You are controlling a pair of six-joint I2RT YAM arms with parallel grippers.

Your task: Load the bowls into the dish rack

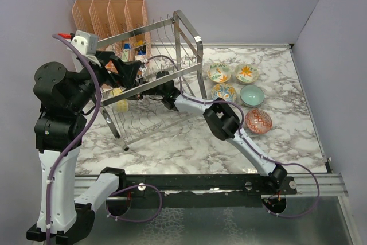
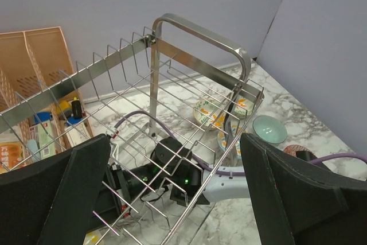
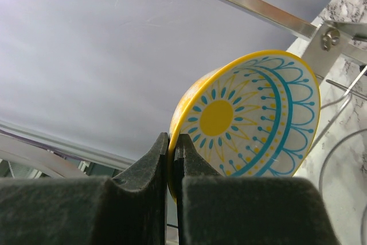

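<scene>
In the right wrist view my right gripper (image 3: 172, 139) is shut on the rim of a yellow bowl (image 3: 252, 116) with a teal and yellow sun pattern, held on edge under a chrome rail of the dish rack (image 3: 246, 1). From above, that arm reaches into the lower tier of the tilted dish rack (image 1: 172, 44). My left gripper (image 1: 133, 73) hovers over the rack's upper tier; its fingers (image 2: 63, 193) stand wide apart, open, with the wires (image 2: 195, 32) passing below them. Several more bowls (image 1: 219, 73) sit on the marble to the right of the rack.
A peach-orange plastic organizer (image 1: 109, 18) stands behind the rack at the back left, with bottles (image 2: 71, 116) beside it. A plain teal bowl (image 1: 252, 95) and a red-patterned one (image 1: 258, 120) lie nearest the right arm's elbow. Purple walls enclose the table.
</scene>
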